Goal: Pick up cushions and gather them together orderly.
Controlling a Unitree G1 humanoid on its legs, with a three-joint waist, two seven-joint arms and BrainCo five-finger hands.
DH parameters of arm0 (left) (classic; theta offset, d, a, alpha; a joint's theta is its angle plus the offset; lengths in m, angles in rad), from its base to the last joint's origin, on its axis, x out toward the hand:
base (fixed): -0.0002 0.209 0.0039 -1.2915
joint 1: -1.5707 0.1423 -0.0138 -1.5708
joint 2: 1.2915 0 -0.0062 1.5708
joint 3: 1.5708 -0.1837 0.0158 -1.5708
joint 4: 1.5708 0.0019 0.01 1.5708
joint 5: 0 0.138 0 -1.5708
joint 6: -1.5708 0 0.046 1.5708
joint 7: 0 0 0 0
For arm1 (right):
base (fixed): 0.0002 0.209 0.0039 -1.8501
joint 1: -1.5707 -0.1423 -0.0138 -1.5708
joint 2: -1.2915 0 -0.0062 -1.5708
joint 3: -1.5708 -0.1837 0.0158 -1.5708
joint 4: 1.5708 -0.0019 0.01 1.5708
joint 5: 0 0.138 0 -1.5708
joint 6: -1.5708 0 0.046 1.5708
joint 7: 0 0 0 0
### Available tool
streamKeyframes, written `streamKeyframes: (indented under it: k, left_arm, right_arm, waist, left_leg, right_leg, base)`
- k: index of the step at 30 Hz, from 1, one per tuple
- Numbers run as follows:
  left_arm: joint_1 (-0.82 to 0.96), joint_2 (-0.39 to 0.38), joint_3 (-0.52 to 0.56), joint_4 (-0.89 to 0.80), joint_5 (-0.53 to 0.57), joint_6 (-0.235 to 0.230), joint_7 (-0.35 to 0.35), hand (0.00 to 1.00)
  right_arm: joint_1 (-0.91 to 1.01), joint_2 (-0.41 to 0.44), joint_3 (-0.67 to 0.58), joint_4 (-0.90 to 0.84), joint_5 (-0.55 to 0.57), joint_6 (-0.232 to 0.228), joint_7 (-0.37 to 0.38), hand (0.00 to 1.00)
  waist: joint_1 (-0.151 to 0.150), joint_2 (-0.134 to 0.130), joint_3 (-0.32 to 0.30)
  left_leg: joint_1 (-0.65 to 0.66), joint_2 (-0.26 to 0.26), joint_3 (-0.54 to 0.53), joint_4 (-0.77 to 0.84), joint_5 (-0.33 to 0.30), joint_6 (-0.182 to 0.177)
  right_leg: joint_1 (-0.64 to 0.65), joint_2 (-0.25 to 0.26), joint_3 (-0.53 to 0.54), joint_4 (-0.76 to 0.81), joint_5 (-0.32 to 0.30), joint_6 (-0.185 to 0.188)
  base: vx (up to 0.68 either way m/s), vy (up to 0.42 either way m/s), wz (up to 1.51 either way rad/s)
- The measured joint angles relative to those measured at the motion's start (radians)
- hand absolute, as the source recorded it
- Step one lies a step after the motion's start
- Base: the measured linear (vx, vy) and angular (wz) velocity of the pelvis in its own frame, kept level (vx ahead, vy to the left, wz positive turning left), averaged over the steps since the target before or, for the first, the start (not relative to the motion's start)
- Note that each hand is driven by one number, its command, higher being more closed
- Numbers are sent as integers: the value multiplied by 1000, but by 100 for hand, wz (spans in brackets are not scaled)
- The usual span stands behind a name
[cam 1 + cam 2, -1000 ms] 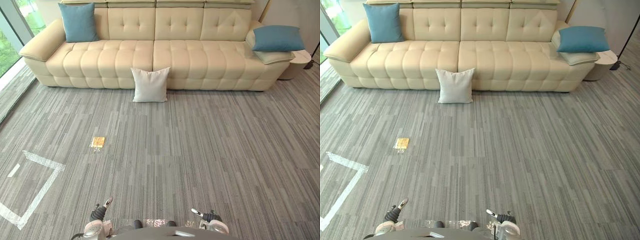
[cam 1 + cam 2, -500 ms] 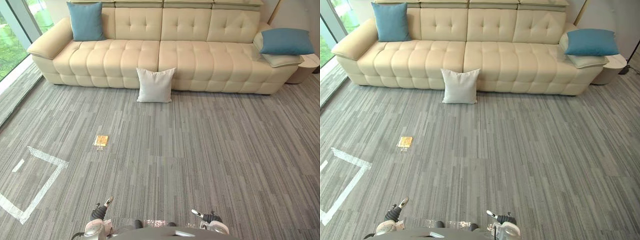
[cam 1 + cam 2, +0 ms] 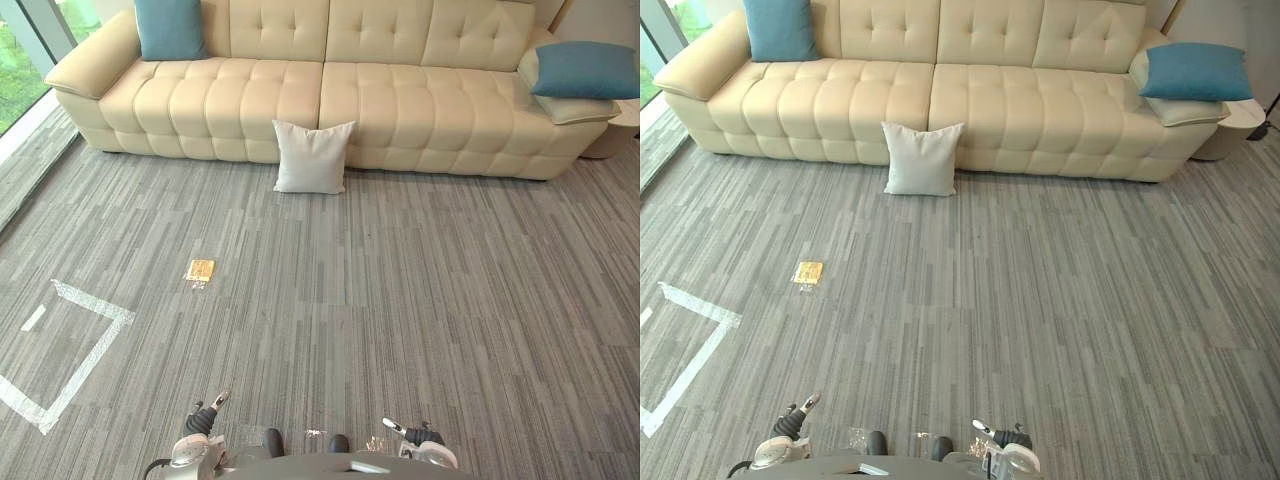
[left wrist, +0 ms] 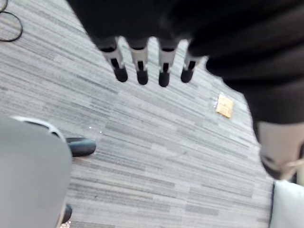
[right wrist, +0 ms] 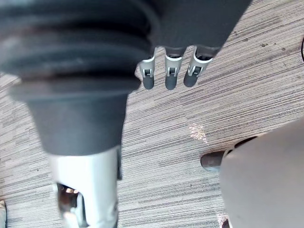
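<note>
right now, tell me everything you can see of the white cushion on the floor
The white cushion is square, of plain off-white fabric, soft-looking, with pointed corners and slightly inward-curving edges. It stands upright on one edge on the grey striped carpet, propped against the front of the cream tufted sofa, near the sofa's middle seam. Nothing else touches it.
</note>
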Motion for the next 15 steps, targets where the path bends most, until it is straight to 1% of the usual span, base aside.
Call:
streamKeyframes:
  k: [1,2,3,4,5,6,7,8,9,10,11,12,14,15]
  left_arm:
    - [-1,2,0,0,0,0,0,0]
    - [-6,6,1,-4,0,0,0,0]
    - [-9,8,2,-9,0,0,0,0]
    - [-10,7,2,-9,0,0,-1,0]
    - [-11,6,3,-14,-1,0,-2,0]
    - [-10,4,8,-19,-1,0,-3,0]
    - [-10,0,25,-33,-2,0,-8,0]
    - [-10,-2,34,-40,-3,0,-10,0]
    - [-9,-7,51,-69,-25,-2,-11,0]
    - [-8,-11,51,-76,-25,-2,-11,0]
    - [-6,-11,48,-78,-33,-2,-11,0]
    - [-6,-12,46,-79,-43,-2,-12,0]
    - [-7,-14,45,-88,-55,-5,-12,0]
    - [-11,-16,41,-90,-62,-12,-12,0]
  right_arm:
    - [1,4,-1,-5,1,1,0,0]
    - [8,13,-6,-24,5,1,0,0]
    - [16,18,-12,-37,9,-3,0,0]
    - [16,19,-17,-43,10,-3,0,0]
    - [26,23,-20,-68,11,-4,1,0]
    - [29,22,-13,-70,11,-6,1,0]
    - [30,19,-1,-69,18,-8,1,0]
    - [30,18,3,-70,21,-8,0,0]
    - [28,12,6,-77,29,-8,0,0]
    - [24,9,8,-81,30,-7,0,0]
    - [24,6,9,-85,30,-7,0,0]
    - [23,4,9,-84,30,-6,0,0]
    - [21,5,10,-82,30,-5,0,0]
    - [17,4,11,-81,29,-3,0,0]
  waist:
    - [0,-3,3]
    - [0,-12,9]
    - [2,-14,12]
    - [1,-12,14]
    - [-1,-7,17]
    - [-1,-7,17]
    - [0,-8,19]
    - [1,-8,21]
    - [4,-3,37]
    - [8,-3,40]
    - [5,5,44]
    - [7,7,44]
    - [19,4,43]
    - [24,4,43]
  left_leg:
    - [-6,2,0,19,-12,-3]
    - [-32,11,3,92,-55,-8]
    - [-70,31,14,209,-115,-9]
    - [-85,43,29,260,-143,-13]
    - [-117,68,65,367,-185,-18]
    - [-141,79,74,427,-198,-17]
    - [-187,101,84,537,-209,-13]
    - [-212,112,84,594,-208,-13]
    - [-309,159,85,800,-202,-17]
    - [-329,172,87,830,-224,-14]
    - [-347,189,86,829,-251,-17]
    - [-364,200,90,804,-256,-18]
    - [-412,198,87,718,-250,-25]
    - [-447,190,85,638,-222,-32]
  right_leg:
    - [-4,-2,-3,16,-11,0]
    - [-16,-9,-8,60,-40,-3]
    - [-31,-17,-14,123,-80,-7]
    - [-36,-19,-15,150,-100,-7]
    - [-50,-23,-16,201,-139,-9]
    - [-57,-24,-17,220,-160,-8]
    - [-57,-26,-16,235,-181,-12]
    - [-54,-26,-16,235,-188,-16]
    - [-24,-25,-16,229,-204,-31]
    - [-13,-26,-13,228,-209,-31]
    - [12,-30,-7,222,-218,-29]
    - [27,-41,2,221,-218,-22]
    - [51,-77,25,196,-228,-6]
    - [69,-103,36,165,-235,5]
  base:
    - [58,-55,7]
    - [82,-71,8]
    - [96,-77,8]
    - [130,-90,10]
    - [95,-66,12]
    - [110,-72,10]
    - [59,-36,6]
    - [127,-20,2]
    - [160,23,-1]
    - [231,56,-5]
    - [209,76,-12]
    - [308,143,-25]
    - [321,188,-34]
    - [364,262,-28]
